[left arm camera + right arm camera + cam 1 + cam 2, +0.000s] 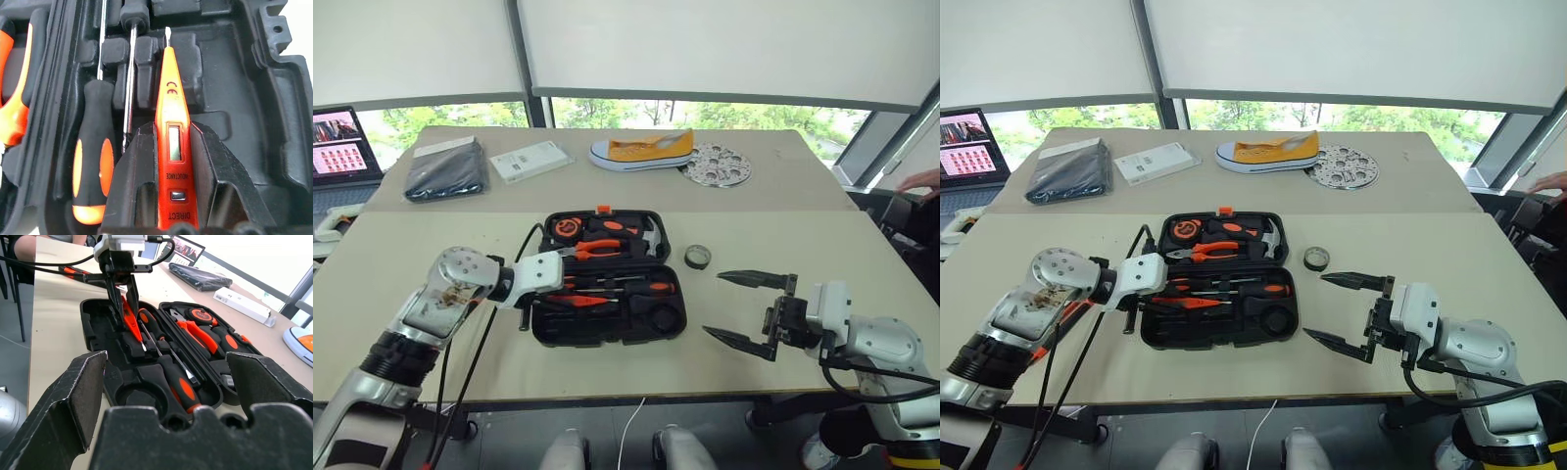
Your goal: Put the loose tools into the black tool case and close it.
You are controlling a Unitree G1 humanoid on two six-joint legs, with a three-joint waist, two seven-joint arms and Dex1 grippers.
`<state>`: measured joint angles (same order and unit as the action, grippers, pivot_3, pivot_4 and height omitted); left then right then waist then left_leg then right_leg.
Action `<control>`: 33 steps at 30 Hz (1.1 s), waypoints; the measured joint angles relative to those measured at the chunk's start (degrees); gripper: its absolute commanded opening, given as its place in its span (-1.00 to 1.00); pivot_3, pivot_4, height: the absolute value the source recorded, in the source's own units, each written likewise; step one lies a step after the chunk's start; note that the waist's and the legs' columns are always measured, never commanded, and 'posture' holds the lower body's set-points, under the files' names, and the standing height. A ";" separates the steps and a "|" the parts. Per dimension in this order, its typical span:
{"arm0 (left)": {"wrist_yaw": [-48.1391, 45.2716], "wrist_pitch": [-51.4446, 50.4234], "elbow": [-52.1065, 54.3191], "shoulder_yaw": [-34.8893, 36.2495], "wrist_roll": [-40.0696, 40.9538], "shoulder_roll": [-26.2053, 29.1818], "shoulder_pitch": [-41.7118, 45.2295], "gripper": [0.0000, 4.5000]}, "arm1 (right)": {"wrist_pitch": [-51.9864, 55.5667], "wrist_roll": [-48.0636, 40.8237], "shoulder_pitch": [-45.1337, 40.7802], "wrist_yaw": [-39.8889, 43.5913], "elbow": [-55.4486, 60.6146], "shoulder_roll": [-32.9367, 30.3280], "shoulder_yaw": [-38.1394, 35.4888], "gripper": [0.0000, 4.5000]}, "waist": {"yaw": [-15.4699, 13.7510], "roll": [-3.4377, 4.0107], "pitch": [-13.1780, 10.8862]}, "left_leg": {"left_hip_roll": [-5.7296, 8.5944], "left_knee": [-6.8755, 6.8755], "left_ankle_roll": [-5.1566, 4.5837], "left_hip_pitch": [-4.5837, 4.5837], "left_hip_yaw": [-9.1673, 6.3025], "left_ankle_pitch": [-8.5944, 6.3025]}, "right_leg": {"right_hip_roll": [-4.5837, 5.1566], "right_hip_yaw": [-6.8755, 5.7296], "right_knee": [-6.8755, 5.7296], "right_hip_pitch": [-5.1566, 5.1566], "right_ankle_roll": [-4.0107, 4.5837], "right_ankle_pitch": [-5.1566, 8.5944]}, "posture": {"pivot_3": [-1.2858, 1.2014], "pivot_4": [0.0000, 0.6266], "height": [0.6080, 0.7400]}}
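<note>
Left gripper: closed on the small all-orange tester screwdriver, which runs between the two fingers and past them, tip over the moulded slots.
Black tool case: lies open near the middle of the table; the left gripper reaches over the left part of its near half.
Near half: two black-and-orange screwdrivers lie in their slots, just beside the held tester.
Far half: pliers, hammer and tape measure are seated.
Tape roll: on the table just right of the case, apart from both grippers.
Right gripper: fingers spread wide, holding nothing, right of the case and near the tape roll.
Far table: dark pouch, white box, yellow shoe, patterned disc.
Far left: laptop.
</note>
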<state>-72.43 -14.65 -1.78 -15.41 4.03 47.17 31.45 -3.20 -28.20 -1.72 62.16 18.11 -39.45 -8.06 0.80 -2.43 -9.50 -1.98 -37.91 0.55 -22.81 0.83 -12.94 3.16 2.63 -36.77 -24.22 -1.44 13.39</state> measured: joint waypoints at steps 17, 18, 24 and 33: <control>1.36 -2.99 1.85 -2.09 -2.93 -1.91 0.94 0.06 | 0.22 0.00 -0.11 -0.67 0.51 0.00 1.08 1.00 | -0.04 0.01 0.01 | 0.01 -0.07 -0.01 0.05 0.00 0.01 | 0.00 0.02 -0.04 0.06 -0.02 -0.01 | 0.03 -0.52 1.00; 1.35 -2.62 1.71 -1.31 -1.63 -2.64 0.16 0.23 | 0.22 0.00 -0.16 -0.68 0.52 0.00 1.13 1.00 | -0.02 0.01 0.01 | 0.01 -0.07 -0.01 0.04 0.00 0.01 | 0.01 0.02 -0.04 0.05 -0.02 -0.01 | 0.03 -0.52 1.00; -1.96 0.78 1.11 8.15 10.19 -4.83 -0.94 0.55 | 0.68 -0.02 0.26 -0.37 0.54 -0.53 1.15 1.00 | -0.01 0.02 0.00 | 0.02 -0.11 -0.01 -0.04 -0.03 0.01 | 0.02 -0.01 -0.04 -0.01 0.00 -0.03 | 0.03 -0.52 1.00; -1.44 9.65 -7.90 11.52 12.48 -9.59 -3.94 -0.31 | 1.24 0.00 0.36 -0.33 0.55 -0.65 1.22 1.00 | 0.07 0.04 0.02 | 0.02 -0.24 -0.01 -0.02 -0.03 0.00 | 0.02 0.00 -0.05 0.05 -0.07 -0.07 | 0.03 -0.52 1.00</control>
<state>-73.87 -5.00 -9.68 -3.89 16.52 37.59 27.51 -1.97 -28.20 -1.35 61.83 18.66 -40.10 -6.84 0.87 -2.40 -9.48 -1.96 -38.14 0.54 -22.83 0.81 -12.94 3.18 2.63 -36.82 -24.17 -1.50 13.32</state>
